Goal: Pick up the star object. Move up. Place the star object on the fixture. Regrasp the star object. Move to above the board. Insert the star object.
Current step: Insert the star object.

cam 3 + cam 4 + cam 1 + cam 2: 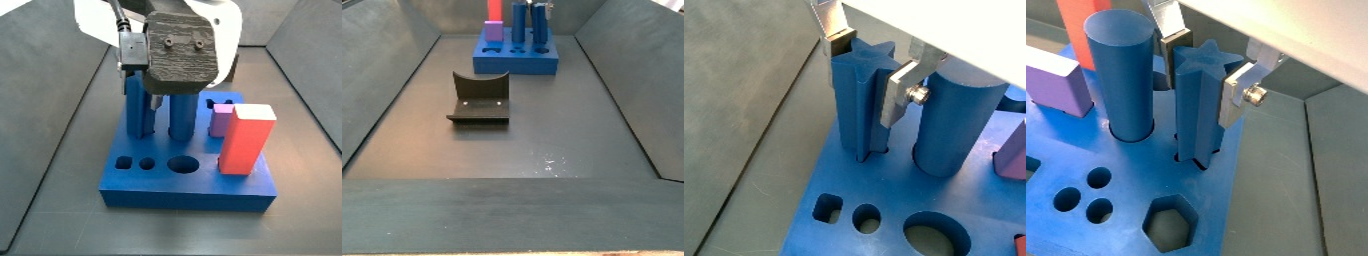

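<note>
Gripper clamped on top of star object, silver fingers flat against opposite sides to keep it upright. Star's lower end already inside star hole of board, just beside tall blue cylinder. Insertion looks nearly complete. Fixture empty, well apart from board.

No legible text or markings anywhere.
</note>
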You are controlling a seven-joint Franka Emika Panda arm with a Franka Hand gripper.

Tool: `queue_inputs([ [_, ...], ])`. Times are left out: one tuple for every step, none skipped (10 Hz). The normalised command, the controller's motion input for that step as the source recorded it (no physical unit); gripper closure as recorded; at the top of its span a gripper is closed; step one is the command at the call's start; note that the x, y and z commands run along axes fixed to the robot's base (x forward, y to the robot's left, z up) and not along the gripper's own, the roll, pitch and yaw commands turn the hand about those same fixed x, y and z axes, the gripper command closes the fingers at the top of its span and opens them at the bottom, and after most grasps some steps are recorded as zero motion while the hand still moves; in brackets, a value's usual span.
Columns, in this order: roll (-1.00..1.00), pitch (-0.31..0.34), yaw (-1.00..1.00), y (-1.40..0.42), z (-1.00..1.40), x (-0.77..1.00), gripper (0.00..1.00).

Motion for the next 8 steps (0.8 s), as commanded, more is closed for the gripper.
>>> queue_inputs([
  [-0.13,0.039,-0.45,0.00,-0.43,0.01,1.00],
  [-0.15,0.066,-0.53,0.00,-0.45,0.02,1.00],
  [-0.16,0.061,-0.53,0.00,-0.45,0.00,1.00],
  [-0.17,0.037,-0.46,0.00,-0.43,0.00,1.00],
  [-0.21,0.000,-0.31,0.03,-0.53,0.00,1.00],
  [-0.23,0.000,-0.23,0.07,-0.67,0.00,1.00],
  [-0.16,0.049,-0.28,0.02,-0.61,0.00,1.00],
  [-0.11,0.091,-0.30,0.00,-0.60,0.00,1.00],
])
